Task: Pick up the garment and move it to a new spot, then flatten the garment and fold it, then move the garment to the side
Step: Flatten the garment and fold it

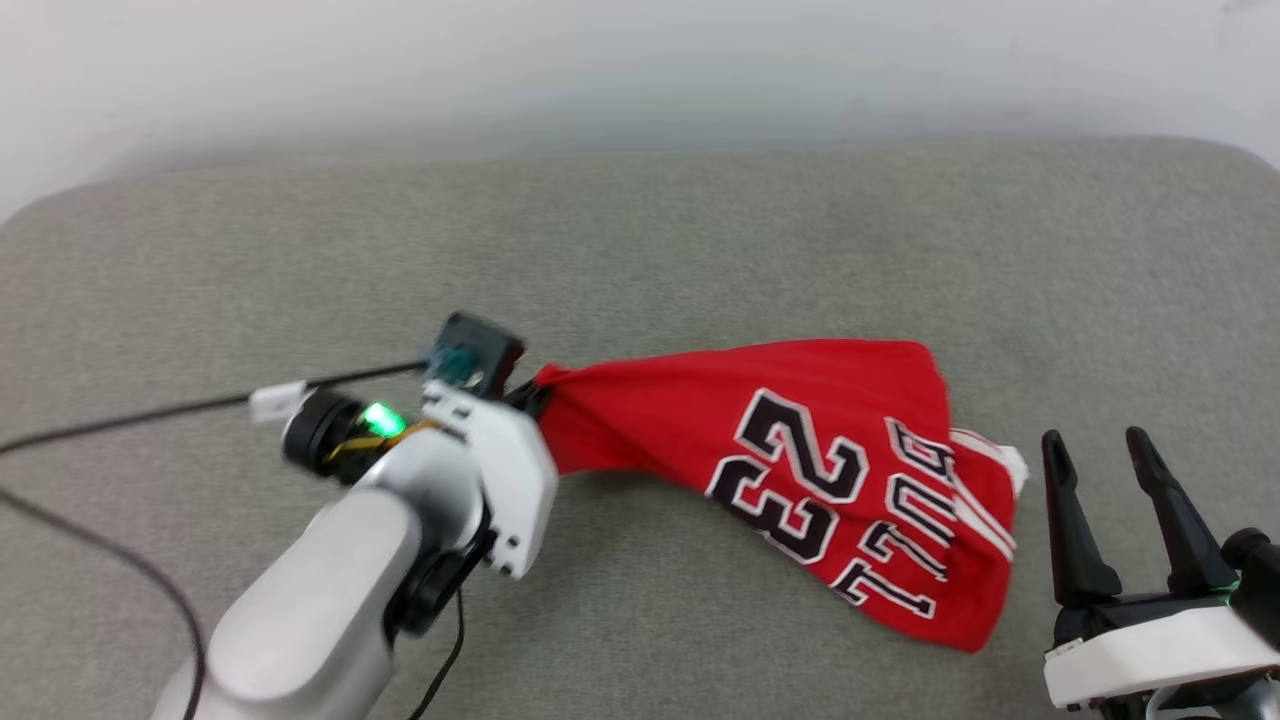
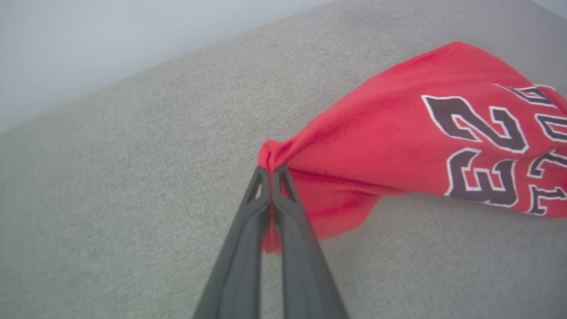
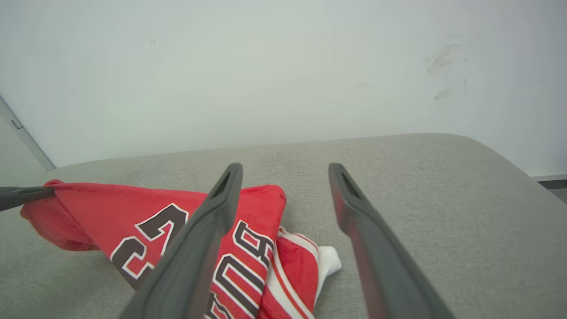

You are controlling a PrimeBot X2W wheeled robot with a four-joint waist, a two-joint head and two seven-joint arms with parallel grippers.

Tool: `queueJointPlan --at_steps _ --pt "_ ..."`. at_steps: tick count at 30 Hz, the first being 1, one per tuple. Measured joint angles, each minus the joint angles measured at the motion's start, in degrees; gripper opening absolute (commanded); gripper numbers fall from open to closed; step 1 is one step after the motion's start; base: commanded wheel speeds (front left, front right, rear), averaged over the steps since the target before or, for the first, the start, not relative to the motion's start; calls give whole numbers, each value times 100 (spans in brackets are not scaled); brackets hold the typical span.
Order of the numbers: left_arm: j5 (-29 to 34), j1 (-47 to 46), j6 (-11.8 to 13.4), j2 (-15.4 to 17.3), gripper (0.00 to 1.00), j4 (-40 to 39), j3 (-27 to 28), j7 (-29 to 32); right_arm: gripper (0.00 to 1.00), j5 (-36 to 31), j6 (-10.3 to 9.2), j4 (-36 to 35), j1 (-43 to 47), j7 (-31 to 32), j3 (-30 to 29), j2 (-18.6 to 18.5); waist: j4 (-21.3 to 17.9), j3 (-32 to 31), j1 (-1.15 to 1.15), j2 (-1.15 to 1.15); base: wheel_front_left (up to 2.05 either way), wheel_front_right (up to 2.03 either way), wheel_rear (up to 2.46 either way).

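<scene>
The left claw (image 1: 533, 393) (image 2: 270, 171) has its two dark fingers pressed together on a bunched corner of the red jersey shirt (image 1: 800, 440) (image 2: 398, 146) (image 3: 133, 208), a soft knit with a black, white-outlined number 23, lettering and red-white striped trim. Red cloth puckers right at the fingertips, and a small fold hangs beneath the fingers. From that pinch the shirt fans out away from the tips and to their right, drawn into long creases, with the 23 well beyond the tips. Its far end lies on the flat grey woven fabric surface (image 1: 640, 250).

The right claw (image 1: 1093, 440) (image 3: 285, 167) stands wide, with nothing between its fingers. The shirt's striped edge and a white scrap of sleeve (image 3: 330, 261) lie just to the left of its left finger, near but apart from it in the head view. In the right wrist view the left claw's fingers (image 3: 26, 195) enter from the far left, gripping the shirt's opposite corner. A thin black cable (image 1: 150, 410) trails behind the left claw's wrist.
</scene>
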Motion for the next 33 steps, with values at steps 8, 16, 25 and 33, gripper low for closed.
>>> queueJointPlan --at_steps 8,16,25,33 --pt "-742 2128 989 638 0 -864 667 -120 100 13 0 -86 142 142 -35 -2 487 -355 0 0 0 0 0" --pt "-1477 3773 1340 354 100 -965 793 -379 100 18 0 -133 257 248 -1 -2 610 -606 -1 0 0 0 0" --pt "-1026 3426 1241 357 100 -1423 903 -1207 100 -24 0 -175 343 393 22 -2 570 -797 -1 0 0 0 0" --pt "-326 2338 1087 186 100 -1782 1042 -2299 100 -30 0 -240 250 436 107 -2 339 -721 -1 0 0 0 0"
